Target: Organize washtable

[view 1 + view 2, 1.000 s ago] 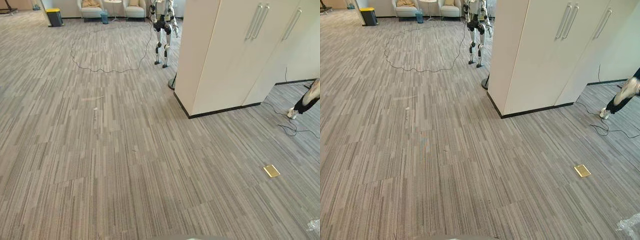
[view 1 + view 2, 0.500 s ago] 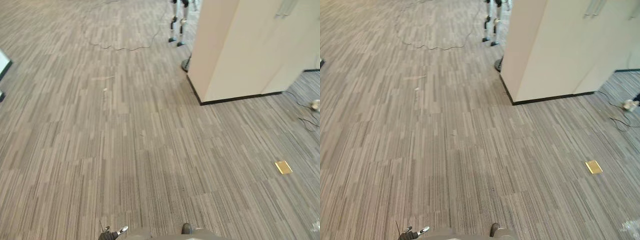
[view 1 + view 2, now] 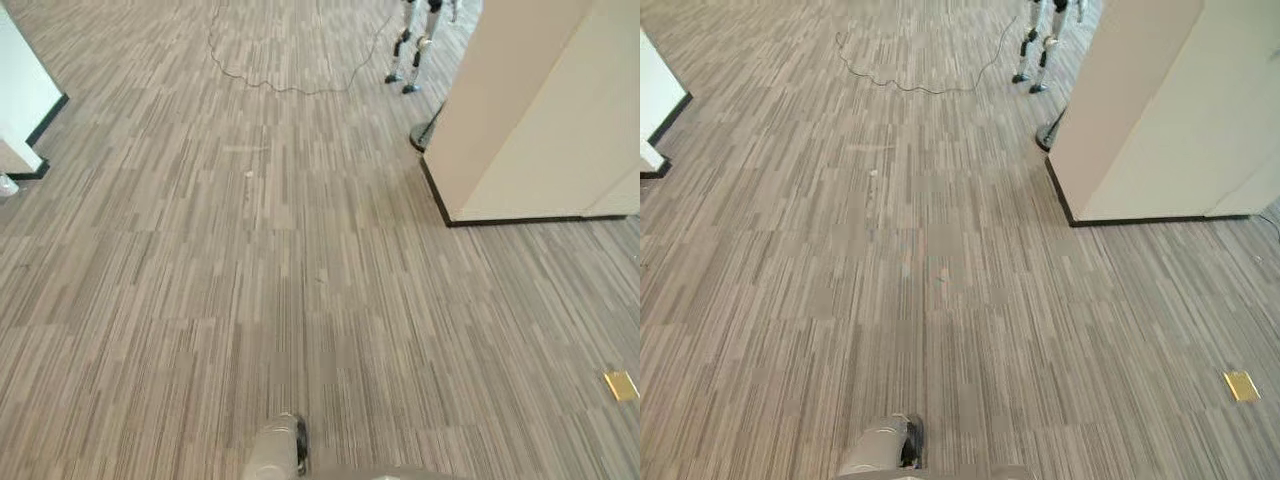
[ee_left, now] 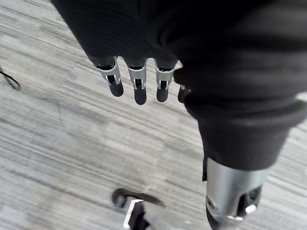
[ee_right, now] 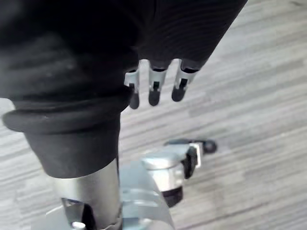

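Note:
My left hand (image 4: 137,85) hangs over striped grey carpet (image 4: 62,143), its fingers straight and nothing in them. My right hand (image 5: 154,86) hangs the same way above the carpet (image 5: 249,110), fingers relaxed and holding nothing. The eye views look down on a wide stretch of the same carpet (image 3: 250,280).
A tall cream cabinet (image 3: 530,120) with a black plinth stands at the right. Another robot's legs (image 3: 410,62) and a thin cable (image 3: 290,88) lie beyond it. A white wall corner (image 3: 22,100) is at the left, and a brass floor plate (image 3: 620,385) at the lower right.
The camera has tilted down and swung left: the cabinet sits further right in the picture, the white wall corner has come in at the left, and the far seats have gone out of view.

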Tool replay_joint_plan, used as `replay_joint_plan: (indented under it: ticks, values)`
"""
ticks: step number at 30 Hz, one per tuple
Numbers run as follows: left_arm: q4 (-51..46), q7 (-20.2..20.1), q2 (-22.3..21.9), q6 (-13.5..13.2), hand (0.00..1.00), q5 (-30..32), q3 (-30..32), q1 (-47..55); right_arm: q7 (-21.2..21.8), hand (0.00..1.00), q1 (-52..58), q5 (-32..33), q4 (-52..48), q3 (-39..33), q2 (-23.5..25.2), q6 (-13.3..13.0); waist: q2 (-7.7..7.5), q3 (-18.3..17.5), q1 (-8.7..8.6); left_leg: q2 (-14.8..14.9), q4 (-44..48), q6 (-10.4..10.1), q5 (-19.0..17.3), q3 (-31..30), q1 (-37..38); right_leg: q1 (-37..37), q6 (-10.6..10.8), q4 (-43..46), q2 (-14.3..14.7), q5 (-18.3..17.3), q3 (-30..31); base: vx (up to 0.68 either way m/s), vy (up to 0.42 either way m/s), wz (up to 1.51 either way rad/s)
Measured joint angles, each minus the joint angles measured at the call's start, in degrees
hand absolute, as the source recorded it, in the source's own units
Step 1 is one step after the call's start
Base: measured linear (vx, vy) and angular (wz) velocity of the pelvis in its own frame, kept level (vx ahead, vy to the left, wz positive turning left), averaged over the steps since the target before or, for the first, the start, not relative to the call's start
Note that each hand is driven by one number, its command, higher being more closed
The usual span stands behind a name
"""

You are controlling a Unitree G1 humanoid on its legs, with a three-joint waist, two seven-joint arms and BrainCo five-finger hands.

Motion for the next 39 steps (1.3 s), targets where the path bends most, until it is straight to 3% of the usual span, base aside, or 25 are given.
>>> replay_joint_plan:
  ticks: [1, 3, 4, 8, 10, 11, 13, 14, 15, 16, 17, 18, 19, 20, 22, 25, 27, 28, 29, 30, 31, 32, 36, 37, 39]
  values:
    - [0.0, -0.4, 0.5, 0.2, 0.0, 0.0, -1.2, -0.1, 0.0, 0.0, -0.1, 0.6, 0.0, 0.0, 0.7, -0.3, 0.11, 0.5, -1.06, -1.9, -1.9, 1.3, -1.5, -0.8, 4.8, -2.4, 0.2, 10.0, 2.6, 2.3, 4.1, 0.49, 0.295, 0.34]
    - [-0.2, -0.6, 1.5, 0.2, 0.0, 0.7, -4.2, -0.2, 0.0, 0.0, 0.0, 1.1, -0.2, 0.1, 2.2, -0.5, 1.19, 0.4, -2.27, -2.5, -6.9, 1.9, -2.1, -2.8, 12.7, -4.9, 1.4, 17.9, 10.3, -0.9, 4.5, 0.53, 0.23, 0.34]
    - [-0.6, -0.7, 1.5, 0.2, 0.0, 1.5, -4.9, -1.3, 0.0, 0.0, 0.5, 1.1, -1.3, 0.2, 3.3, -0.5, 1.85, 0.4, -3.48, -2.5, -11.0, 1.7, -2.0, -4.5, 17.0, -8.3, 1.3, 17.6, 14.6, -3.1, 1.7, 0.57, 0.195, 0.45]
    - [-2.9, -0.6, -0.7, 0.2, 0.0, 4.1, -4.6, -5.2, -0.2, 0.0, 2.6, 1.1, -7.1, 0.7, 4.6, -0.5, 3.64, 1.4, -4.21, -2.3, -19.0, 0.4, -2.7, -6.1, 27.7, -18.9, -1.4, 1.2, 19.2, -4.4, -7.9, 0.57, 0.136, 0.27]
    - [-3.8, -0.5, -2.3, 0.0, 0.0, 5.4, -6.8, -8.2, -0.3, 0.0, 3.0, 1.0, -7.7, 1.8, 4.6, 0.2, 4.47, 1.4, -4.48, -1.6, -23.5, -0.8, -3.4, -8.0, 33.8, -20.0, -3.5, -22.5, 19.7, 0.2, -11.9, 0.78, 0.148, 0.67]
    - [-4.2, -0.6, -3.0, -0.1, 0.0, 5.9, -7.5, -8.9, -0.3, 0.0, 2.9, 0.9, -7.8, 2.5, 4.4, 0.5, 4.36, 1.4, -4.25, -1.6, -23.4, -1.4, -3.8, -8.3, 34.9, -20.2, -4.7, -26.2, 19.6, 1.7, -11.9, 0.78, 0.094, 0.68]
    - [-5.0, -0.8, -5.1, -0.3, 0.0, 6.9, -8.3, -9.1, -0.3, 0.0, 2.8, 0.2, -8.1, 4.0, 3.7, 1.0, 4.45, 1.0, -4.32, -1.3, -19.8, -3.8, -5.1, -9.4, 37.5, -19.8, -12.2, -27.1, 19.8, 9.4, -13.0, 0.77, 0.047, 0.45]
    - [-4.7, -0.8, -5.3, -0.2, 0.0, 7.1, -8.3, -9.0, 0.0, 0.0, 3.3, -0.1, -8.7, 4.0, 2.6, 1.0, 5.85, 0.5, -4.46, 0.6, -13.9, -4.3, -4.8, -9.1, 37.1, -18.8, -11.6, -24.8, 20.5, 13.1, -13.3, 0.87, 0.055, 0.22]
    - [-4.5, -0.7, -6.2, 0.0, 0.0, 7.1, -8.1, -9.2, -0.1, 0.0, 2.8, -0.2, -9.1, 3.8, 1.8, 1.0, 7.05, 0.6, -4.3, 2.3, -5.9, -5.2, -2.5, -8.2, 34.4, -17.5, -11.0, -23.4, 21.6, 10.7, -14.0, 0.86, 0.054, 0.11]
    - [-4.8, -0.9, -6.7, 0.0, 0.0, 7.3, -6.0, -9.6, -0.3, 0.0, 2.2, -0.1, -9.9, 3.7, 1.4, 1.0, 7.57, 1.0, -4.43, 2.6, 4.5, -3.9, 4.7, -6.8, 29.8, -15.6, -10.9, -23.0, 22.0, 8.6, -13.9, 1.01, 0.036, -0.12]
    - [-4.9, -0.7, -7.5, 0.0, 0.0, 7.2, -1.3, -10.1, -0.3, 0.0, 1.9, -0.3, -11.5, 4.5, 0.7, 0.9, 8.08, 1.6, -3.86, 5.5, 20.4, -5.2, 21.0, -4.5, 21.9, -9.6, -10.7, -25.7, 22.7, 5.8, -12.5, 0.83, -0.002, -0.09]
    - [-4.9, -0.6, -7.7, 0.0, 0.0, 7.1, 0.0, -10.0, -0.3, 0.0, 1.8, -0.5, -11.4, 5.1, 0.4, 0.9, 8.2, 1.7, -3.89, 8.0, 26.5, -5.3, 20.7, -2.5, 19.2, -7.0, -11.1, -26.6, 23.1, 5.0, -12.1, 0.95, -0.004, -0.18]
    - [-5.1, -0.6, -7.5, 0.0, 0.0, 6.9, 0.8, -9.7, -0.4, 0.0, 1.6, -0.7, -11.1, 5.4, 0.4, 1.0, 7.71, 2.0, -3.36, 12.0, 33.8, -2.8, 18.9, 1.1, 16.3, -2.8, -11.5, -27.9, 23.6, 4.0, -10.9, 0.72, 0.01, -0.25]
    - [-7.3, -0.7, -6.5, 0.0, 0.0, 5.8, 0.9, -8.5, -1.1, 0.0, 1.2, -0.7, -10.9, 5.5, 1.1, 1.2, 6.22, 2.3, -2.24, 15.1, 38.4, -0.9, 15.8, 4.3, 12.7, 3.3, -11.4, -30.2, 23.4, 2.0, -8.4, 0.81, 0.039, -0.53]
    - [-8.9, -0.6, -5.4, -0.4, 0.0, 5.5, 0.0, -8.3, -2.0, 0.0, 0.0, -0.6, -10.1, 4.9, 1.6, 1.1, 5.19, 2.0, -0.62, 16.3, 36.7, -3.0, 11.0, 5.5, 6.5, 8.9, -10.5, -33.6, 21.9, 0.1, -5.6, 0.64, 0.088, -0.61]
    - [-9.2, -0.6, -4.8, -1.5, 0.0, 4.7, -0.7, -8.4, -1.6, 0.0, -4.8, -0.6, -8.2, 3.1, 1.5, 0.7, 5.15, 2.1, -0.51, 16.2, 18.4, -4.8, 5.8, 7.7, -1.3, 16.4, -7.2, -37.0, 18.2, -3.3, -1.7, 0.56, 0.206, -0.67]
    - [-9.0, -0.6, -3.7, -1.5, 0.0, 4.4, -2.9, -8.4, -1.6, 0.0, -5.6, -0.6, -8.1, 2.9, 1.6, 0.5, 5.23, 2.1, -0.39, 14.0, 1.8, -5.8, 6.6, 7.9, -3.2, 19.5, -5.5, -38.3, 15.5, -6.5, -0.4, 0.63, 0.361, -0.44]
    - [-8.6, -0.5, -3.4, -1.5, 0.0, 4.4, -4.2, -8.0, -1.6, 0.0, -5.5, -0.6, -7.5, 2.9, 1.1, 0.5, 5.9, 1.9, -0.05, 13.2, -9.3, -8.0, 8.3, 5.7, -3.2, 21.3, -4.7, -38.9, 14.7, -8.3, 0.4, 0.73, 0.449, -0.38]
    - [-8.3, -0.5, -3.0, -1.5, 0.0, 4.3, -4.6, -7.8, -1.6, 0.0, -5.5, -0.6, -6.9, 3.0, 0.9, 0.5, 6.08, 1.8, 0.52, 13.1, -11.7, -7.8, 12.0, 4.4, -3.4, 22.1, -4.1, -39.0, 14.4, -9.2, 1.3, 0.67, 0.438, -0.4]
    - [-7.1, -0.5, -2.1, -1.4, 0.0, 4.2, -5.4, -7.1, -1.6, 0.0, -5.7, -0.7, -4.9, 3.7, 0.8, 0.5, 5.25, 0.8, 0.73, 10.6, -11.2, -4.9, 17.0, 3.7, -3.1, 22.9, -4.3, -38.1, 13.0, -9.5, 2.7, 0.69, 0.461, -0.16]
    - [-6.5, -0.5, -0.5, -1.3, 0.0, 4.2, -6.5, -6.8, -1.5, 0.0, -6.0, -0.7, -4.2, 3.7, 2.0, 0.4, 2.85, -0.7, 0.17, 8.1, -11.2, -3.7, 15.3, 4.3, -3.5, 20.6, -5.8, -34.7, 11.2, -8.0, 3.5, 0.69, 0.453, 0.02]
    - [-6.2, -0.5, -0.2, -1.3, 0.0, 4.2, -6.9, -6.9, -1.5, 0.0, -5.9, -0.7, -4.1, 3.6, 2.2, 0.3, 2.44, -1.0, 0.24, 7.2, -11.1, -2.6, 14.6, 4.5, -3.6, 19.0, -5.5, -31.7, 10.7, -7.0, 4.1, 0.68, 0.45, 0.31]
    - [-2.2, -0.5, 1.4, -0.4, 0.0, 4.0, -9.4, -6.0, -1.1, 0.0, -5.8, -0.7, -2.0, 2.3, 2.3, 0.1, 1.08, -0.3, 0.04, 1.0, -7.4, 1.7, 5.0, 5.7, 5.2, 9.7, 8.6, 3.5, 10.7, 6.3, 12.3, 0.64, 0.373, 0.23]
    - [-2.1, -0.5, 1.5, 0.0, 0.0, 4.0, -10.1, -5.8, -1.0, 0.0, -5.9, -0.7, -2.1, 2.4, 2.0, -0.3, 1.73, 0.2, -0.51, 0.1, -8.1, 2.0, 3.5, 5.5, 9.0, 7.0, 9.2, 11.6, 11.3, 6.7, 11.5, 0.49, 0.243, 0.0]
    - [-1.8, -0.6, 1.4, 0.1, 0.0, 4.5, -12.9, -4.8, -0.3, 0.0, -5.7, -0.6, -2.9, 1.7, 1.3, -1.0, 3.27, 1.6, -1.2, -0.4, -13.7, 1.8, 1.8, 5.2, 19.1, 0.2, 1.6, 19.1, 11.6, 0.7, 4.2, 0.42, 0.205, -0.21]
